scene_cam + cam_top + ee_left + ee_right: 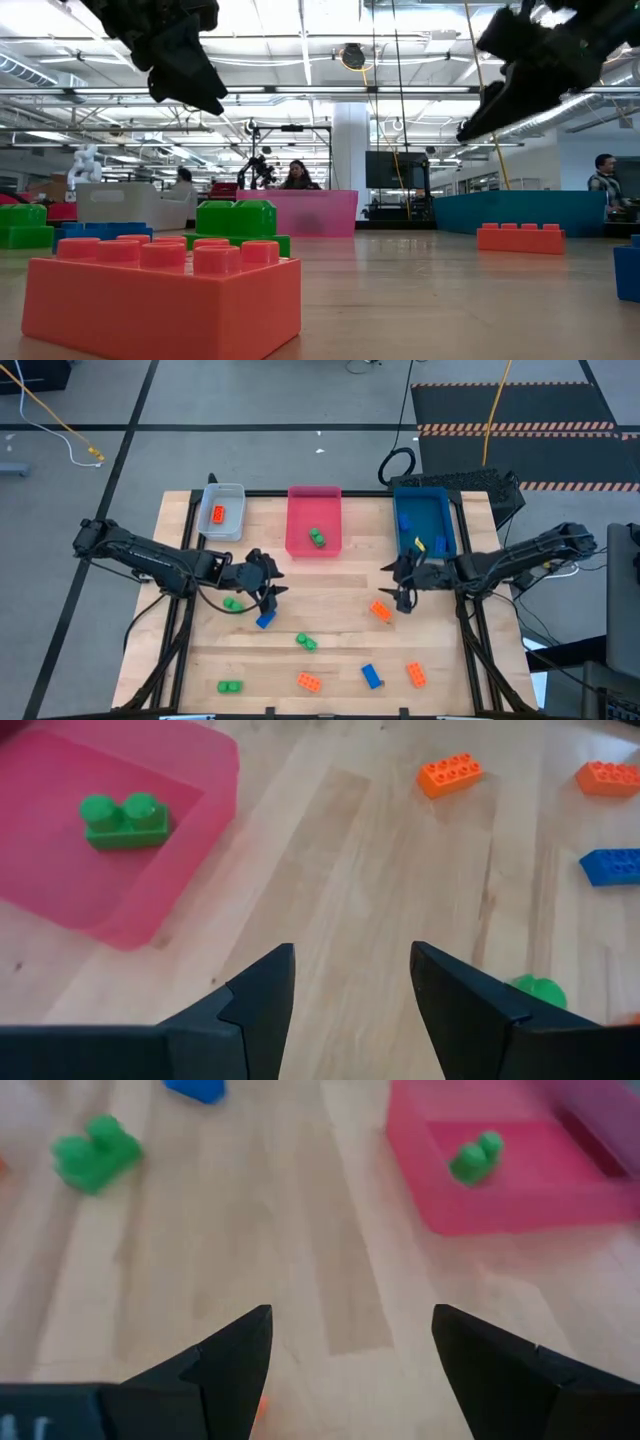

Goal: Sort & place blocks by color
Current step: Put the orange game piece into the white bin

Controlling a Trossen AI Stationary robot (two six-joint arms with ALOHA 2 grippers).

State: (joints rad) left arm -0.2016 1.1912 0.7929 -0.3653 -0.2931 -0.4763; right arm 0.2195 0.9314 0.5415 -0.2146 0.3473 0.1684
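Both grippers hover open above the table, holding nothing. My left gripper (270, 586) (352, 990) is above the blue block (265, 620) and near a green block (233, 603). My right gripper (401, 588) (350, 1350) is just beyond an orange block (381, 611). Lying flat toward the near edge are green blocks (306, 643) (229, 686), orange blocks (309, 681) (415, 675) and a blue block (371, 676). An orange block (217, 514) lies in the grey tray, a green one (317, 538) (125, 820) (475, 1158) in the pink tray.
Three trays stand along the far edge: grey (236, 490), pink (298, 495) and blue (445, 520). The blue tray has two blue blocks in it. Bare wood lies between the two grippers. People sit in the room beyond the table (297, 175).
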